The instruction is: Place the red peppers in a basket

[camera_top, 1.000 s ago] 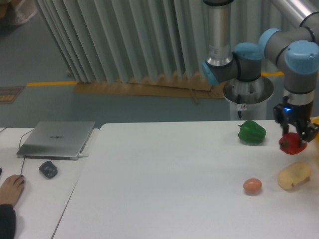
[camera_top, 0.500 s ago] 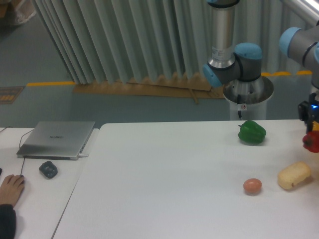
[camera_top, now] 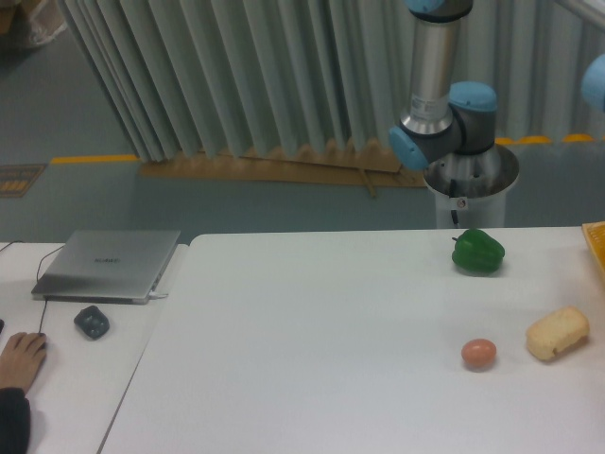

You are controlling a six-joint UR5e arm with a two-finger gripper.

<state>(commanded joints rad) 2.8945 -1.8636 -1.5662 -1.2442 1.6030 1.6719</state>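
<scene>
Since half a second ago the red pepper and the jaws carrying it have slid off the right edge of view, so I can't see where the pepper is or how the jaws stand now. Judging by its glossy skin earlier, it's probably light, firm and a bit slippery, best pinched across its widest part. Only an orange sliver of the basket (camera_top: 597,244) shows, contents hidden. Left on the counter (camera_top: 312,350): green pepper (camera_top: 477,252), egg (camera_top: 479,354), bread lump (camera_top: 558,333).
</scene>
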